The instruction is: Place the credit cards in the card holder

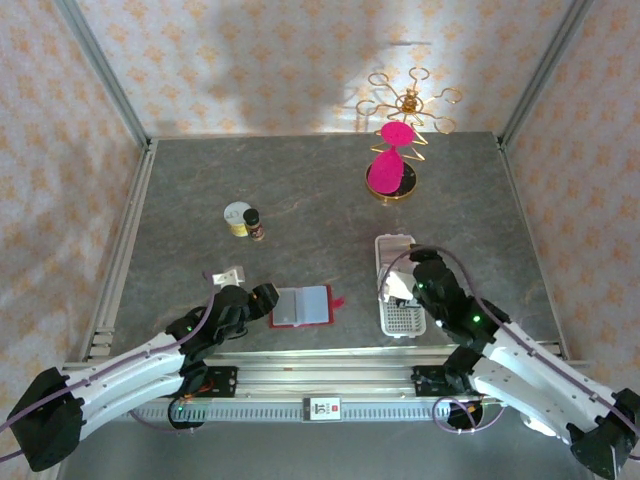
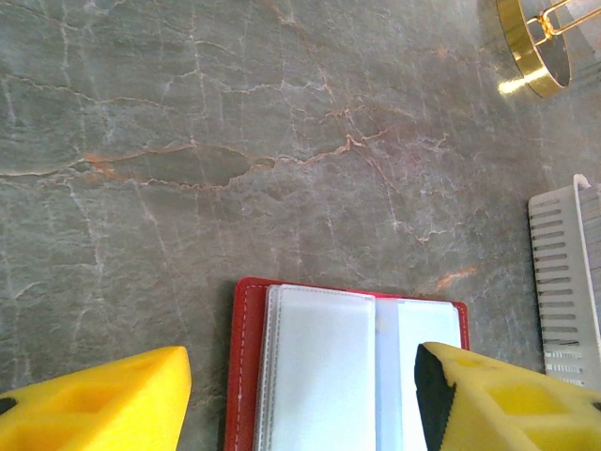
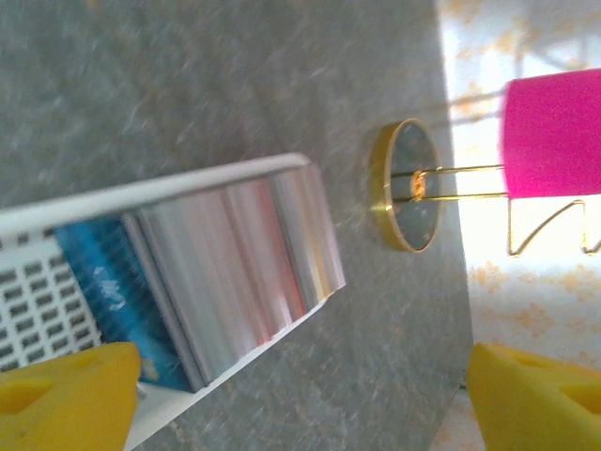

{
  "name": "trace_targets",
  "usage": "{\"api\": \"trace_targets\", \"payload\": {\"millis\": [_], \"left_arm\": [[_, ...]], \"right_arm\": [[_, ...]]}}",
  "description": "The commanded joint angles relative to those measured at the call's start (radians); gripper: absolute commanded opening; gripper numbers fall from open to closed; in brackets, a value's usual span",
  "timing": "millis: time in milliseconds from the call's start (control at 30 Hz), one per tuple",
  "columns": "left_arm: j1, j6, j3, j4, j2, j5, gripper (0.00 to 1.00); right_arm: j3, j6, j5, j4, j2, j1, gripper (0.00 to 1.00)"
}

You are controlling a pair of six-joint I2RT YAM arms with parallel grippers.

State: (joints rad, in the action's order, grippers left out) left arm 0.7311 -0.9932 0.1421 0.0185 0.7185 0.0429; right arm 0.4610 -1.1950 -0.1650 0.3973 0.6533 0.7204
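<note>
The red card holder (image 1: 302,307) lies open on the table, its clear sleeves (image 2: 319,357) facing up. My left gripper (image 1: 262,298) is open just over it, one yellow finger (image 2: 113,399) left of the holder and the other (image 2: 498,395) above its right page. Several credit cards (image 3: 225,272) stand on edge in a white slotted tray (image 3: 169,193), a blue one (image 3: 103,282) among grey and pale ones. My right gripper (image 1: 412,268) hangs open over that tray (image 1: 395,245), holding nothing, its left finger (image 3: 66,399) beside the blue card.
A gold wire stand (image 1: 392,175) with pink discs stands at the back right; its base (image 3: 408,183) is close beyond the tray. A small jar and a dark bottle (image 1: 245,220) sit left of centre. A small white object (image 1: 228,275) lies by the left arm.
</note>
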Motion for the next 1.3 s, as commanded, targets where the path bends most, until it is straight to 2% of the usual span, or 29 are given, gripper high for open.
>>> {"api": "trace_targets", "payload": {"millis": [0, 167, 467, 667, 800, 1100, 1200, 1267], "left_arm": [[-0.006, 0.02, -0.007, 0.032, -0.001, -0.02, 0.66], [-0.006, 0.019, -0.013, 0.028, -0.012, -0.02, 0.65], [-0.006, 0.02, -0.038, 0.058, -0.019, -0.027, 0.62], [-0.006, 0.024, -0.042, 0.069, -0.016, -0.028, 0.6], [-0.006, 0.025, -0.039, 0.067, -0.014, -0.034, 0.58], [-0.006, 0.019, -0.047, 0.072, -0.013, -0.031, 0.5], [-0.006, 0.013, -0.049, 0.076, -0.013, -0.035, 0.49], [-0.007, 0.013, -0.049, 0.078, -0.013, -0.035, 0.48]], "right_arm": [[-0.041, -0.122, 0.018, -0.085, 0.054, -0.051, 0.91], [-0.048, -0.169, 0.065, -0.163, 0.171, -0.116, 0.91], [-0.064, -0.178, 0.119, -0.226, 0.247, -0.118, 0.83], [-0.079, -0.201, 0.12, -0.26, 0.297, -0.117, 0.83], [-0.082, -0.212, 0.114, -0.297, 0.327, -0.118, 0.79], [-0.089, -0.224, 0.112, -0.249, 0.294, -0.117, 0.48], [-0.101, -0.229, 0.116, -0.231, 0.272, -0.118, 0.39], [-0.109, -0.231, 0.116, -0.235, 0.263, -0.117, 0.38]]}}
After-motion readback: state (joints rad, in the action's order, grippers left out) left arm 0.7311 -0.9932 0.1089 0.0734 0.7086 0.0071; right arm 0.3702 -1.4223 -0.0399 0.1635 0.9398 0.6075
